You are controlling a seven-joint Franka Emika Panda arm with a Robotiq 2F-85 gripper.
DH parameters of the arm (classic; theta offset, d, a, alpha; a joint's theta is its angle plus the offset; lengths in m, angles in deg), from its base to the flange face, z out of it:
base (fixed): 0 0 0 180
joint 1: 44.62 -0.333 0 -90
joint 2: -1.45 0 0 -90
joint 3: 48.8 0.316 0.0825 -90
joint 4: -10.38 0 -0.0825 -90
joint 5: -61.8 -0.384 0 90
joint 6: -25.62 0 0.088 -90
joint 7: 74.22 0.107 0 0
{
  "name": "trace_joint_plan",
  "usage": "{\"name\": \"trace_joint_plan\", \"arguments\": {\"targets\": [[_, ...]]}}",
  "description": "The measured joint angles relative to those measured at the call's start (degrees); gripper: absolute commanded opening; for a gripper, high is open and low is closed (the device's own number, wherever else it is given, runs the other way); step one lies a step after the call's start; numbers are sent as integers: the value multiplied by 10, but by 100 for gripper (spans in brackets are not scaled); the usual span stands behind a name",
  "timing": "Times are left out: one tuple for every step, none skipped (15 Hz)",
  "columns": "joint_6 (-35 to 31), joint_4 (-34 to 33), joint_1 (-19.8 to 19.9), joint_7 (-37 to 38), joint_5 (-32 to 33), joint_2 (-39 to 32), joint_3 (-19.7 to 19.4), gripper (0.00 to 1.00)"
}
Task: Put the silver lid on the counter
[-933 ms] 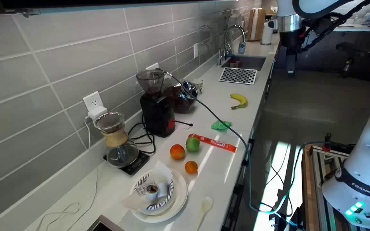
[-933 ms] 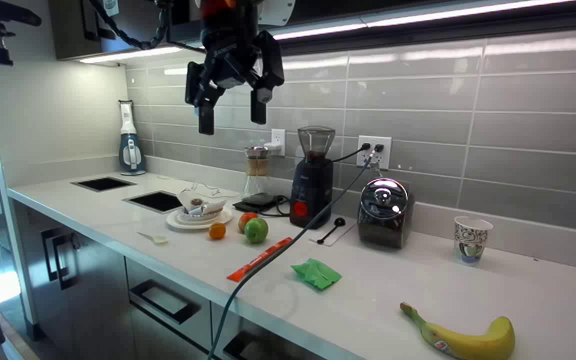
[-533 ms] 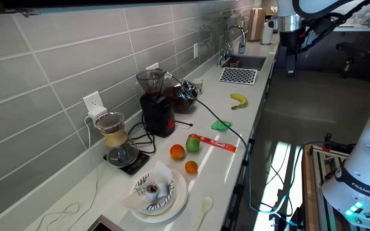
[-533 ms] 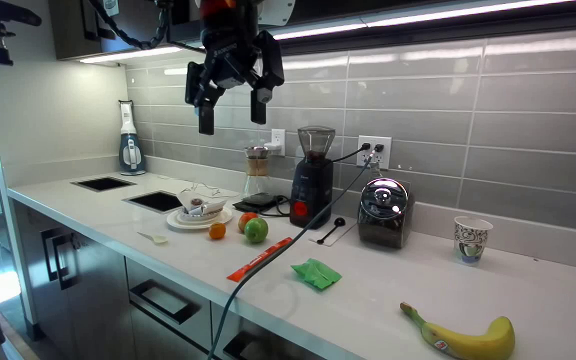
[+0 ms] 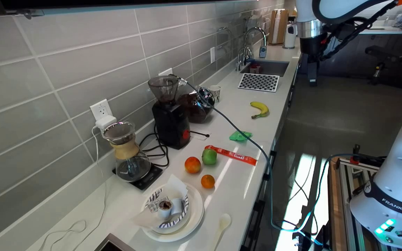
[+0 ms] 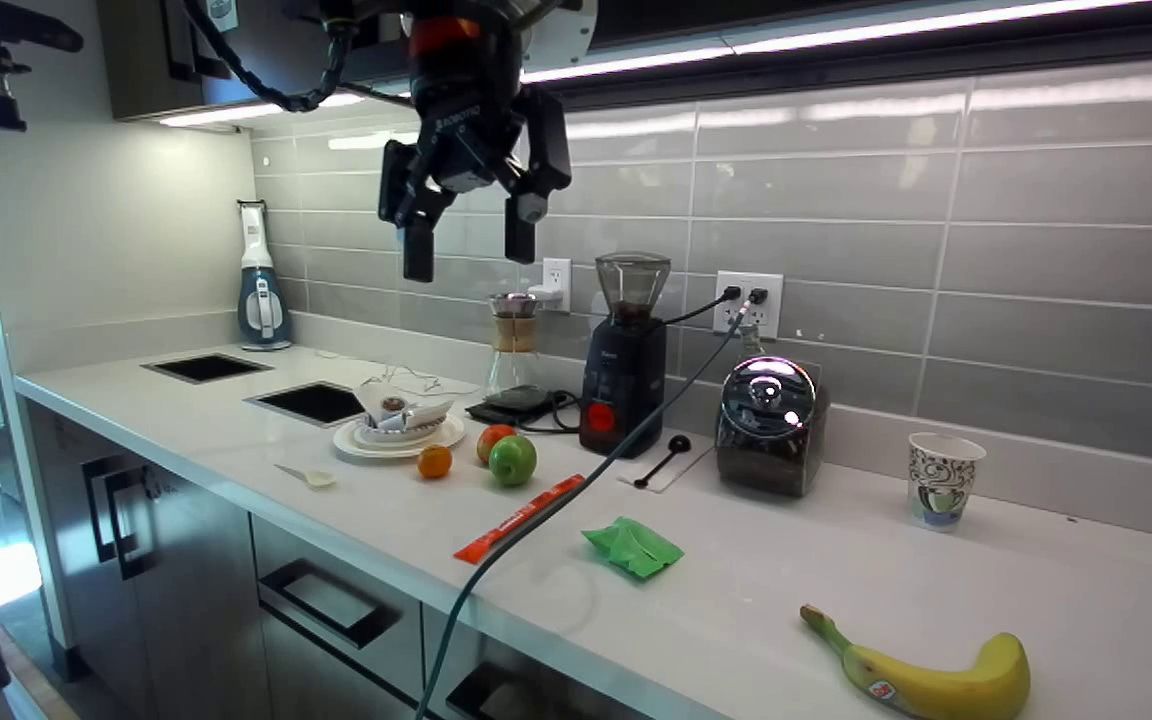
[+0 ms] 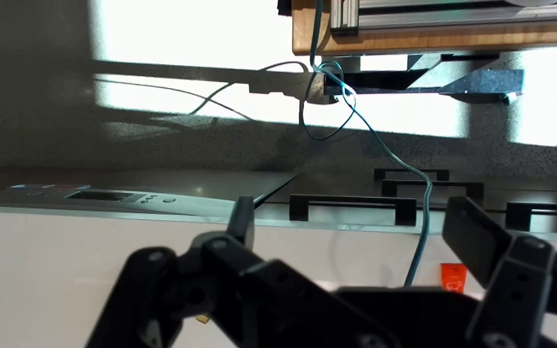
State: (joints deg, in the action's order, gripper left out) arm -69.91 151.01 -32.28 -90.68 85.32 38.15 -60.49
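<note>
The silver lid, round and shiny, shows in both exterior views [image 5: 208, 94] [image 6: 768, 398] on the slanted mouth of a glass jar with dark contents [image 6: 761, 462]. The jar stands at the back of the pale counter [image 6: 736, 600], near the tiled wall. The counter also shows in the wrist view [image 7: 90, 251]. My gripper [image 6: 469, 248] is open and empty, high above the counter's height. In an exterior view my gripper [image 5: 312, 78] appears beyond the counter's front edge. In the wrist view my gripper's fingers [image 7: 350, 217] are wide apart with nothing between them. The lid is out of the wrist view.
A coffee grinder [image 6: 624, 380] stands beside the jar and a paper cup [image 6: 944, 480] on its other side. A cable [image 6: 576, 490] runs from the wall outlet across the counter. A banana [image 6: 936, 685], green packet [image 6: 634, 547], red packet [image 6: 521, 518], fruit and plates lie along it.
My gripper has moved slightly down and a little toward the counter in the exterior views. It stays open. The lid, the jar and the other objects have not moved.
</note>
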Motion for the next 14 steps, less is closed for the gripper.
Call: {"name": "trace_joint_plan", "arguments": {"targets": [[-5,-3,-4,2,-1,-12,-1,100],[-15,-7,-8,3,-1,-25,-3,100],[-28,-11,-13,4,-3,-38,-5,100],[-46,-15,-16,3,-4,-52,-7,100],[-69,-20,-20,2,-5,-66,-11,100],[-94,-25,-23,0,-7,-81,-15,100],[-122,-29,-25,-5,-10,-96,-21,100],[-151,-34,-26,-11,-14,-111,-26,100],[-175,-40,-26,-17,-20,-127,-32,100],[-195,-47,-26,-23,-27,-143,-39,100],[-211,-55,-26,-31,-37,-160,-47,100],[-225,-65,-25,-40,-48,-177,-55,100],[-237,-76,-24,-50,-61,-195,-63,100],[-245,-89,-23,-62,-77,-213,-70,100]]}}
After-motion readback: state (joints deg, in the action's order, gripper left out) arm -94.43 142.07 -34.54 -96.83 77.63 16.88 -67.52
